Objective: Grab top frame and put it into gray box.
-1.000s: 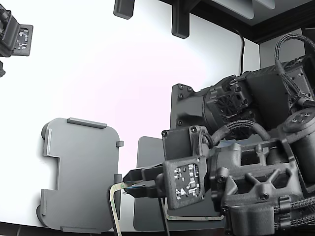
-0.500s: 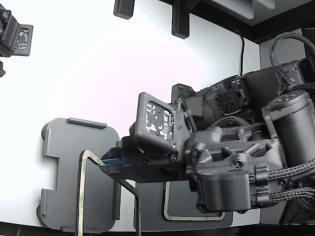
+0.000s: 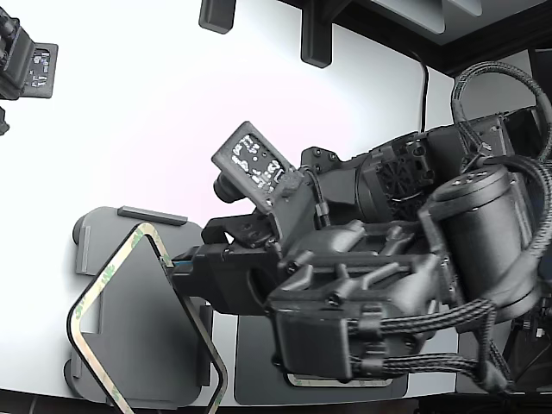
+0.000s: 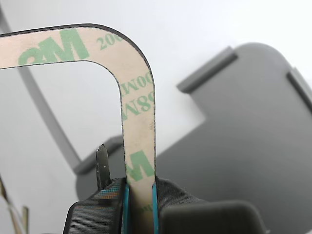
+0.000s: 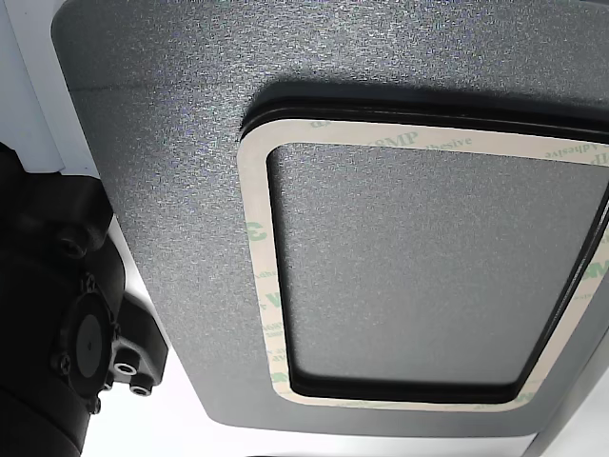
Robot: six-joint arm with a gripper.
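The top frame (image 3: 104,270) is a thin beige ring with green print. It hangs tilted like a diamond over the gray box (image 3: 152,216) at the exterior view's lower left. My gripper (image 3: 177,264) is shut on one side of the ring. In the wrist view the top frame (image 4: 138,112) rises out of my gripper (image 4: 139,204), pinched between blue-edged pads. Behind it lies the gray box (image 4: 243,136) with its raised tabs. I cannot tell whether the ring's lower corner touches the box.
A dark gray slab (image 3: 257,366) lies to the right of the box in the exterior view, mostly under my arm. In the other view the slab (image 5: 171,190) carries another beige ring (image 5: 255,248). A second black arm (image 3: 21,60) sits at the exterior view's upper left.
My gripper has carried the frame from the dark slab leftward in the exterior view, over the gray box. The wrist has rotated, so the ring now hangs as a diamond.
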